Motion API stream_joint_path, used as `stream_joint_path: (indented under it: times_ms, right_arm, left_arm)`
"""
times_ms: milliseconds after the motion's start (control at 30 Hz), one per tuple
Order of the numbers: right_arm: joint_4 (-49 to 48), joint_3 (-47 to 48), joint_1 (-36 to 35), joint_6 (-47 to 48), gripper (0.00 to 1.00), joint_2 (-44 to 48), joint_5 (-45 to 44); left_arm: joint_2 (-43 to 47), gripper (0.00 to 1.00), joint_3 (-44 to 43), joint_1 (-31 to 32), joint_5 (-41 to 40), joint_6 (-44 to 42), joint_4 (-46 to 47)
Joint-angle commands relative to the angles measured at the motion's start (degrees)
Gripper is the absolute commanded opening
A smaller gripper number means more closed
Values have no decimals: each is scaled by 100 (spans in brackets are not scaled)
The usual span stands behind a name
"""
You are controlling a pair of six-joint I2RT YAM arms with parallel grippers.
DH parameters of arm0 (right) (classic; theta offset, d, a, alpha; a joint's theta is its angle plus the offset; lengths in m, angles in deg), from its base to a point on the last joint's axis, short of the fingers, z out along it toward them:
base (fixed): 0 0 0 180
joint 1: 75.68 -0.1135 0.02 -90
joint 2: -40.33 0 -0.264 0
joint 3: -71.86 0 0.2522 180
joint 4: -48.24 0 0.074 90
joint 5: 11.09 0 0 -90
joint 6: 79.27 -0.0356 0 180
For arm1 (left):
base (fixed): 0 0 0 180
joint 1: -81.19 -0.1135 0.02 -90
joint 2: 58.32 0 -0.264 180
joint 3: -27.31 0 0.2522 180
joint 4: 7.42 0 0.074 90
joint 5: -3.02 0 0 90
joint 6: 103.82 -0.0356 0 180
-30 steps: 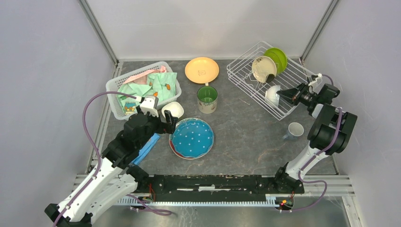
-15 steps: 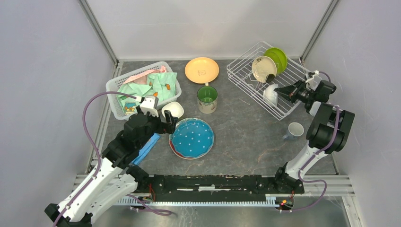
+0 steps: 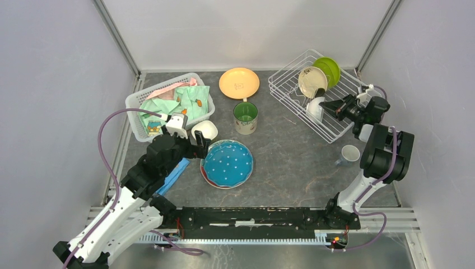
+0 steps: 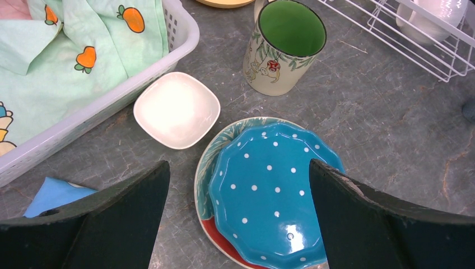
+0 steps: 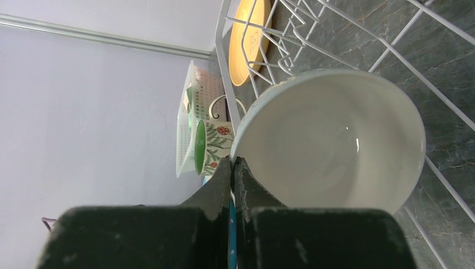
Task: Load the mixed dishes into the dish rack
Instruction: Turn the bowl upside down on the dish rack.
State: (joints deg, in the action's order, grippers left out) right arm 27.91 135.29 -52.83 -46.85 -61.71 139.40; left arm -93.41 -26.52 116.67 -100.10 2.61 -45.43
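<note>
Right gripper [image 5: 232, 168] is pinched shut on the rim of a white bowl [image 5: 330, 140] inside the dish rack [image 3: 341, 126]; the bowl's outer side is hidden. Beyond the gripper stand a cream plate [image 3: 311, 80] and a green plate [image 3: 329, 68]. Left gripper [image 4: 238, 163] gapes wide, holding nothing, above a blue dotted plate [image 4: 269, 196] on the surface [image 4: 392, 123].

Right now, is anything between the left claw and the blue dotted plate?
Nothing visible. The open left gripper points at the blue dotted plate; the square white bowl and mug stand off to the side.
</note>
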Motion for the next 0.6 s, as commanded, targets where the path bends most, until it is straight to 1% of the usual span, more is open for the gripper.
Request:
stream_joint_path:
  times_ms: [0, 167, 200, 300, 567]
  right_arm:
    - [-1079, 0, -61, -691, 0, 136, 171]
    - [-2677, -68, -64, -1893, 0, -438, 217]
    - [-2849, -35, -60, -2005, 0, -517, 218]
    - [-2576, 46, -36, -1844, 0, -690, 203]
    - [-2396, -502, 152, -1366, 0, -849, 189]
  left_arm:
    - [7, 100, -12, 22, 99, -165, 226]
    - [-7, 100, -6, 20, 117, -166, 223]
    - [-7, 100, -4, 20, 113, -166, 221]
    - [-35, 100, 0, 22, 113, -168, 242]
    - [-127, 100, 4, 20, 110, -175, 239]
